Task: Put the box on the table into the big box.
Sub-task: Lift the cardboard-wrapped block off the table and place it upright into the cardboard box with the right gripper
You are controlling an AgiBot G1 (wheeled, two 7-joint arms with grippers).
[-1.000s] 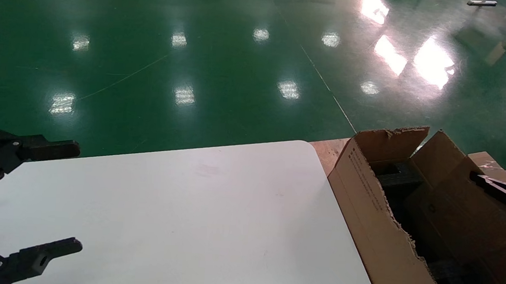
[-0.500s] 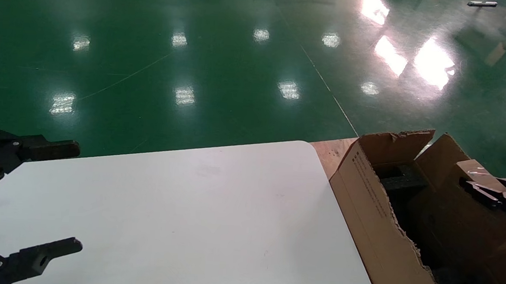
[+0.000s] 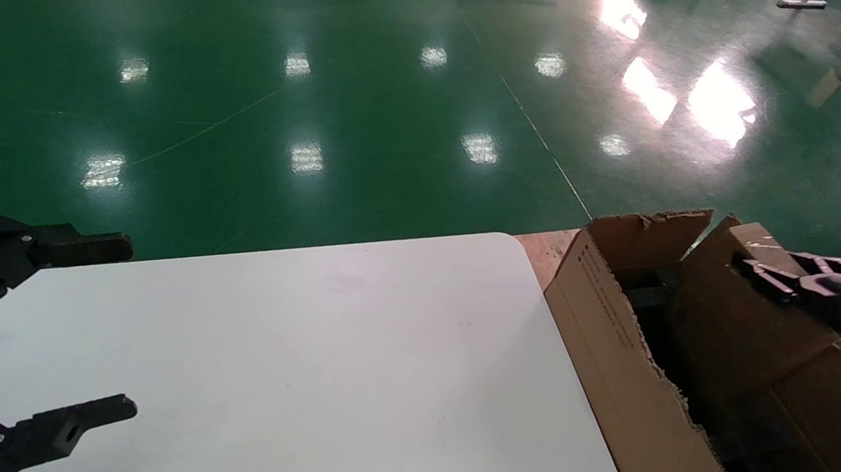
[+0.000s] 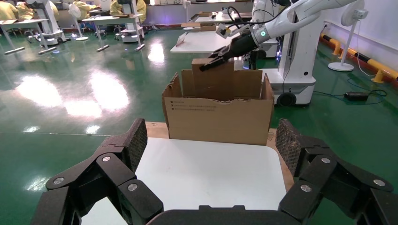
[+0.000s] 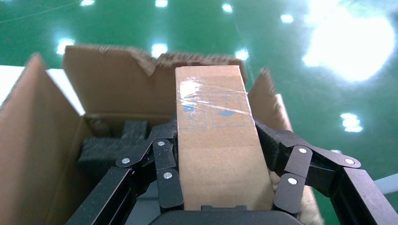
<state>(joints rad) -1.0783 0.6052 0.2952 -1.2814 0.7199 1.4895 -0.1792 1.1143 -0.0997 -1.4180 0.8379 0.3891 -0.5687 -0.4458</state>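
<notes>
My right gripper (image 3: 771,272) is shut on the box (image 3: 739,332), a small brown carton with clear tape on its top end. It holds the box upright, with its lower part inside the big box (image 3: 602,332). In the right wrist view the fingers (image 5: 164,159) clamp both sides of the box (image 5: 216,93), above black foam (image 5: 110,145). My left gripper (image 3: 128,328) is open and empty over the left edge of the white table (image 3: 314,345). The left wrist view shows the big box (image 4: 218,124) past the table (image 4: 206,173).
The big box stands on a wooden board (image 3: 545,253) right of the table's far right corner. Its torn flaps (image 3: 651,230) stick up. Shiny green floor lies beyond the table. Other robots and tables (image 4: 197,42) stand far off.
My right gripper has moved up and toward the far left with the box, over the big box. The left arm has not moved.
</notes>
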